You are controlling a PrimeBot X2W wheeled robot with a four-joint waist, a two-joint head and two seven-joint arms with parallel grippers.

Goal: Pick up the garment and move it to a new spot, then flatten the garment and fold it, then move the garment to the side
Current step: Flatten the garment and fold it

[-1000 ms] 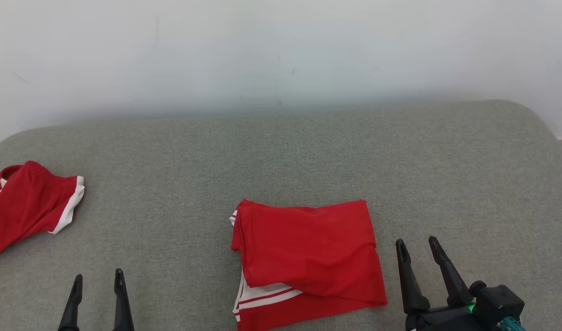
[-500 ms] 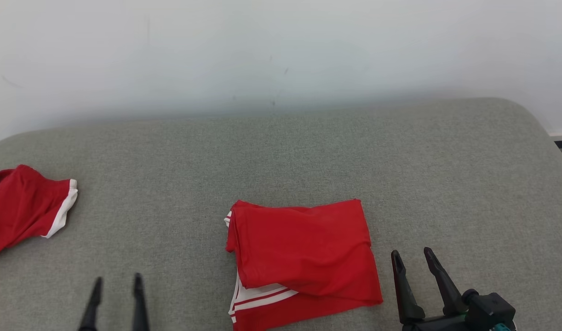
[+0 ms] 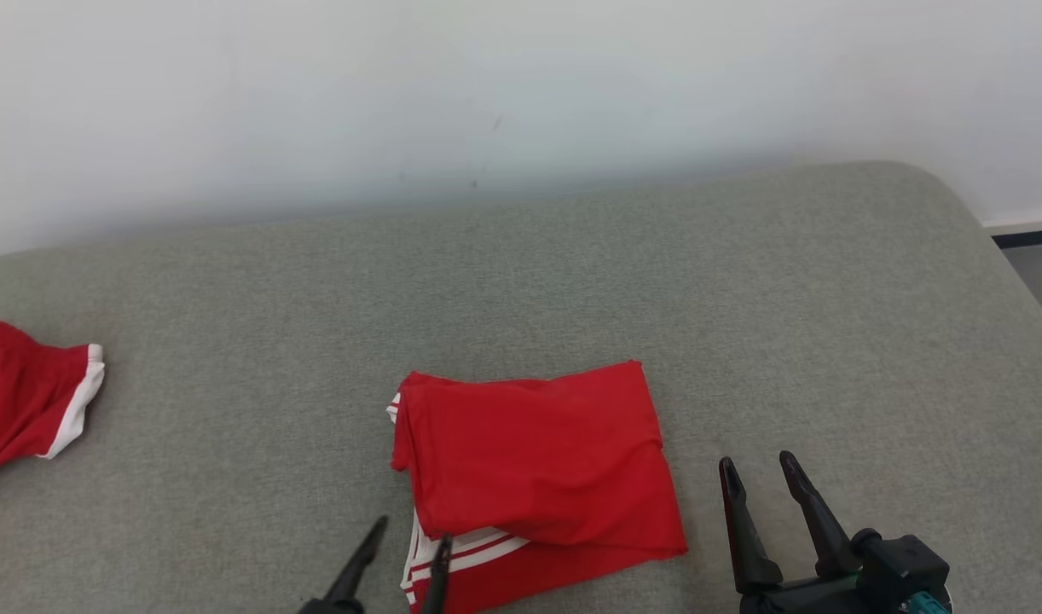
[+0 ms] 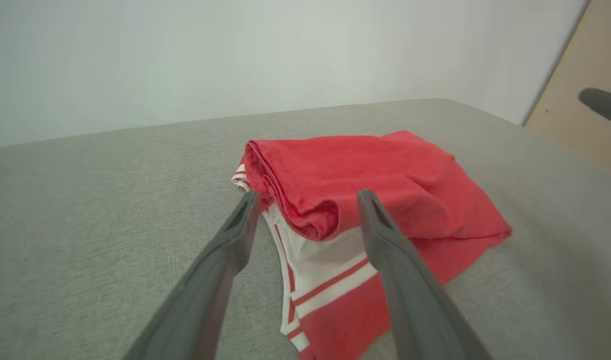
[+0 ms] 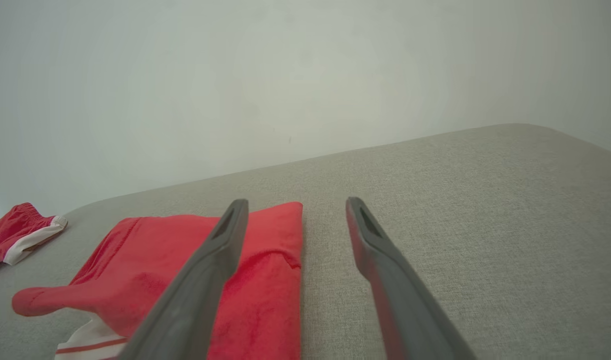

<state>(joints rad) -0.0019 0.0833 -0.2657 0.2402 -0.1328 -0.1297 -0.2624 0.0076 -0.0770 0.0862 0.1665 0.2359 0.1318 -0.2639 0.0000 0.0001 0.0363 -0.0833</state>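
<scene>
left end effector (image 3: 412, 530) swung to folded red white-striped garment (image 3: 529, 452), 7 o'clock corner, open, empty | right end effector (image 3: 755, 460) open, empty, 4 o'clock | side-move grasp likely next

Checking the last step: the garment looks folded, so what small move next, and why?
Probably close the left hand on the near left edge of the folded garment: its open fingers straddle that edge, while the right hand sits open, clear of the cloth's right side.
</scene>
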